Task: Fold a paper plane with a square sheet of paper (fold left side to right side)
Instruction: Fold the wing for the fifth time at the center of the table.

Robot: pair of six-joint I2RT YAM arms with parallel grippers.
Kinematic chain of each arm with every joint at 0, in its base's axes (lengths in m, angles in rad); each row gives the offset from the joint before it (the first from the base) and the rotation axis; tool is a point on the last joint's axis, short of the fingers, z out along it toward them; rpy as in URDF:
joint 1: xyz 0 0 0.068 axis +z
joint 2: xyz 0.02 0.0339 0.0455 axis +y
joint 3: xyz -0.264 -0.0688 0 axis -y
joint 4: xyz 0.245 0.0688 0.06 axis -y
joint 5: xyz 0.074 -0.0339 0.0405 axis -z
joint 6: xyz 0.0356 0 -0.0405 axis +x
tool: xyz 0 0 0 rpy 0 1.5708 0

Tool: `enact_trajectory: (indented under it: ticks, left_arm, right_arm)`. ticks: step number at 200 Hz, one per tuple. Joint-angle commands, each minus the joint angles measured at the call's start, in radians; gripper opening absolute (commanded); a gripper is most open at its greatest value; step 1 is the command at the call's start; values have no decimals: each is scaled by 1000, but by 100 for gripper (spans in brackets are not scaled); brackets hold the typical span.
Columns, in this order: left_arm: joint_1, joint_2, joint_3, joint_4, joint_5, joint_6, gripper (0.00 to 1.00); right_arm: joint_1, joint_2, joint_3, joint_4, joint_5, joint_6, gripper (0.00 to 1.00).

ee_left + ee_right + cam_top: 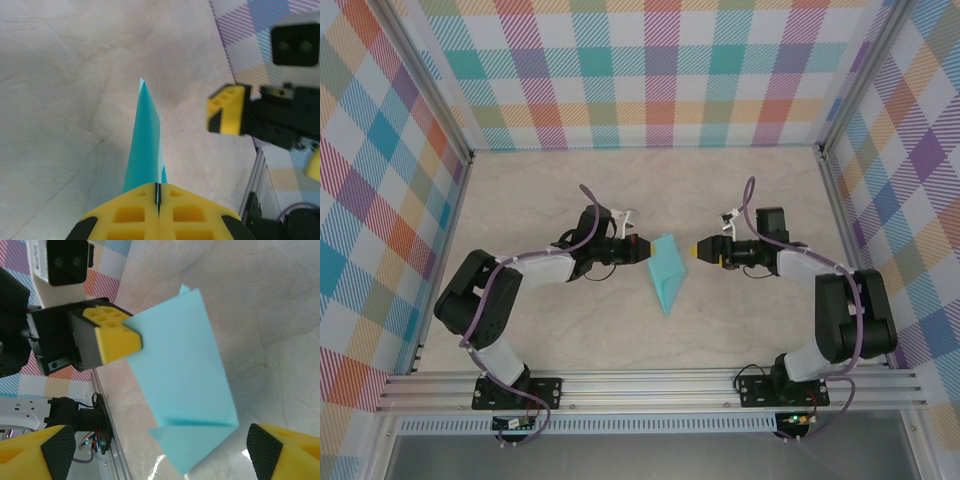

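Left wrist view: the left gripper clamps the teal paper between closed fingers. The right gripper holds its fingers spread wide, the paper just ahead of them.

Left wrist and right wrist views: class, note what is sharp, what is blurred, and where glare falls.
Left wrist view: the right gripper is blurred, the teal paper crisp. Right wrist view: the paper is sharp, the right gripper's own fingertips soft at the bottom corners, and glare glints on the table beside the paper's lower tip.
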Motion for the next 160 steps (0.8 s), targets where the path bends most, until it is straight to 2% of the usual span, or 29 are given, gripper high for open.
enact_trajectory:
  ticks: [1,50,79,128,160]
  left_arm:
    - [13,-39,-11,12,120,100,0]
    - [20,-48,-3,-12,202,138,0]
    - [20,-41,2,-12,215,143,0]
    - [21,-20,13,-15,218,146,0]
    - [21,-3,24,-26,206,148,0]
  right_arm:
    - [27,79,60,67,-97,-92,88]
    - [50,205,105,105,-194,-99,80]
    - [63,235,110,97,-247,-117,70]
    - [66,263,129,4,-298,-191,48]
    - [68,261,137,-34,-298,-219,27]
